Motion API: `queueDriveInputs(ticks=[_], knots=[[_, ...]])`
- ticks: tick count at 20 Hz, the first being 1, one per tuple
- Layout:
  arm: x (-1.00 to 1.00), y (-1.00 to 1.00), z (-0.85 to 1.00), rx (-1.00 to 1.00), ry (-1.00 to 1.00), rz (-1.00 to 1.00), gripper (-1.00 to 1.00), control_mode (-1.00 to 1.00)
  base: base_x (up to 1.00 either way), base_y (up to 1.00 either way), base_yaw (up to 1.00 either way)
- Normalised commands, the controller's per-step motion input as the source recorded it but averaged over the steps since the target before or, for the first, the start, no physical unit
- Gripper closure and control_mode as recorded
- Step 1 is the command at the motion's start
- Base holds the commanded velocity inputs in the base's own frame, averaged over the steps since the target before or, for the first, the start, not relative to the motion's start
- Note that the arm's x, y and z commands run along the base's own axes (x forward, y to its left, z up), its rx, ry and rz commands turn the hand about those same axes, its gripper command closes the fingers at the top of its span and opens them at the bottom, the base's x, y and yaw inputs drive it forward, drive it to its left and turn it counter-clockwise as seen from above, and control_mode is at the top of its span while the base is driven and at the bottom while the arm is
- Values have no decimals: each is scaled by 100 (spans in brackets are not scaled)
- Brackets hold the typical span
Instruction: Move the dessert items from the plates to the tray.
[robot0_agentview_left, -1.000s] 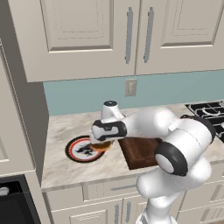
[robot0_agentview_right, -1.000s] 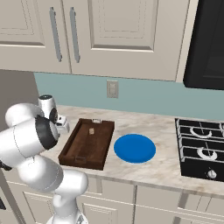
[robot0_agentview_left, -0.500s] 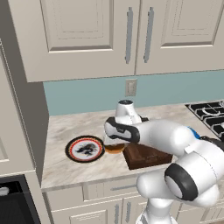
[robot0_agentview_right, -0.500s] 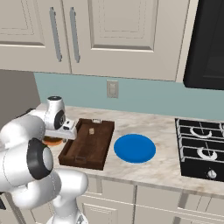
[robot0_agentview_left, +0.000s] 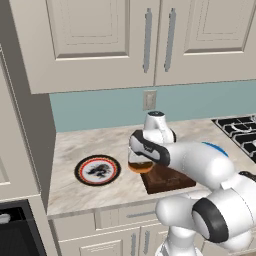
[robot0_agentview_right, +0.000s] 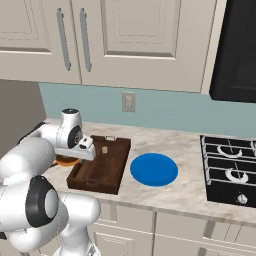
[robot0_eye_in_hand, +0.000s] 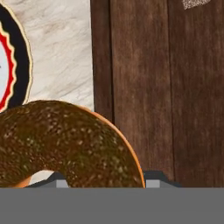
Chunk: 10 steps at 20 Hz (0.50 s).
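My gripper (robot0_agentview_left: 140, 161) is shut on the brown-glazed ring doughnut (robot0_agentview_left: 141, 167) and holds it just above the counter, at the left edge of the dark wooden tray (robot0_agentview_left: 167, 179). In the hand view the doughnut (robot0_eye_in_hand: 65, 140) sits between the fingertips, partly over the tray's rim (robot0_eye_in_hand: 101, 65). The black-rimmed patterned plate (robot0_agentview_left: 98, 170) lies bare to the left. A small pale morsel (robot0_agentview_right: 105, 149) rests inside the tray (robot0_agentview_right: 100, 167) near its far end. The blue plate (robot0_agentview_right: 154, 169) lies bare to the right of the tray.
A black stove (robot0_agentview_right: 232, 170) stands at the counter's right end. Wall cabinets hang above, and an outlet (robot0_agentview_left: 149, 100) is on the blue backsplash. The counter's front edge (robot0_agentview_left: 100, 205) runs just below the plate and tray.
The arm has swung right with the doughnut, from above the patterned plate to the tray's left edge. The patterned plate is now bare.
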Motion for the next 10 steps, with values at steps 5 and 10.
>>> queueDriveInputs(ticks=[5, 10], knots=[[0, -51, 0, 0, 3, -1, 100, -100, 0, 0, 0], [0, -49, 0, 0, 1, 0, 100, -100, 0, 0, 0]])
